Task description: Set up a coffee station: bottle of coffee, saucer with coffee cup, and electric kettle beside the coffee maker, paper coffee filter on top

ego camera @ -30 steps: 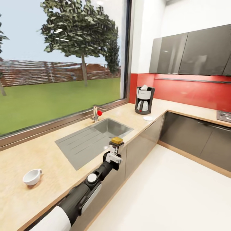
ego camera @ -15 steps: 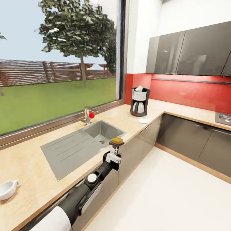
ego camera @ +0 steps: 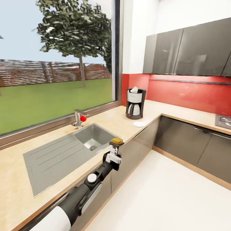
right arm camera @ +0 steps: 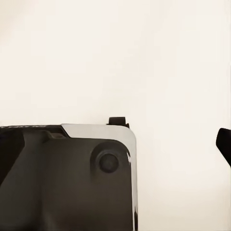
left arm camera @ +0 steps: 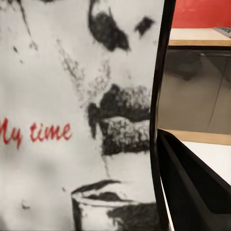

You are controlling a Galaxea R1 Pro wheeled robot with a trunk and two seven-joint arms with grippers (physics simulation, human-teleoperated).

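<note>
My left gripper (ego camera: 112,158) is shut on the bottle of coffee (ego camera: 116,144), held upright with its yellowish-brown cap on top, over the front edge of the kitchen countertop (ego camera: 19,189). Up close, the bottle's white label (left arm camera: 77,120) carries red writing, with a black finger (left arm camera: 192,187) beside it. The coffee maker (ego camera: 134,103) stands in the far counter corner with a white paper filter (ego camera: 134,89) on top. The saucer (ego camera: 138,124) lies just in front of it. The coffee cup and electric kettle are out of view. Two dark fingertips (right arm camera: 224,143) of my right gripper sit wide apart, one at each side.
A steel sink (ego camera: 93,137) with a drainboard and a faucet (ego camera: 78,118) lies between me and the coffee maker. Grey cabinet fronts (ego camera: 189,144) line an L-shaped corner below a red backsplash. A hob corner (ego camera: 224,121) shows at the right. Pale floor (ego camera: 166,199) spreads out to the right.
The whole head view has shifted: sink and coffee maker have slid left in the picture, and the cup has left it at the left edge. The left arm holds the bottle as before.
</note>
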